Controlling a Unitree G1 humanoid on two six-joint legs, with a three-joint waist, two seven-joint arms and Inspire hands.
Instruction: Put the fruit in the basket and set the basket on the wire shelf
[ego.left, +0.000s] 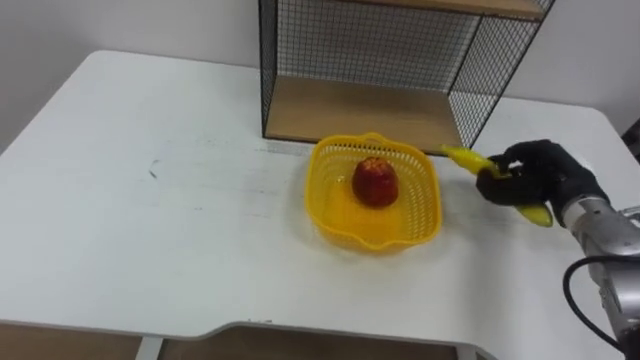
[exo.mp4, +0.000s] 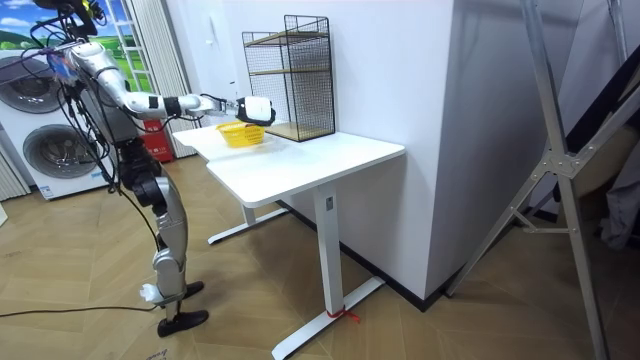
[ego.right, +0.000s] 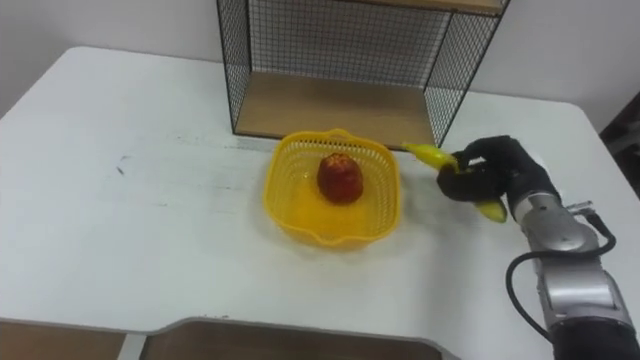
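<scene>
Left half of the bench (ego.left: 150, 200) was bare, nothing to dodge there. Mid-bench sat the yellow basket (ego.left: 345, 232), upright, one red fruit (ego.left: 375, 182) already in it. At 12 o'clock from the basket stood the wire shelf (ego.left: 370, 40), with its wooden bottom deck (ego.left: 350, 115) open toward the robot and the basket's back rim just short of it. Further right, the banana (ego.left: 465, 157) was clamped in the right hand (ego.left: 535, 175), fingers curled round its middle. One tip stuck out toward 10 o'clock and the other toward 4, so the long axis ran roughly 10–4. Key relation: the basket lay at 9 o'clock from that hand, near. The leading tip was just beside the basket's right rim and, as far as I could tell, not over it. My read: the step in hand was carry-and-drop of the banana. That called for a short travel toward 9 o'clock with the tip above the rim, then release beside the red fruit. Risks: the shelf's front-right post sat around 11 o'clock from the hand, close to the banana tip. A rim snag could also shove the light basket. Basket-to-shelf move not yet begun.
</scene>
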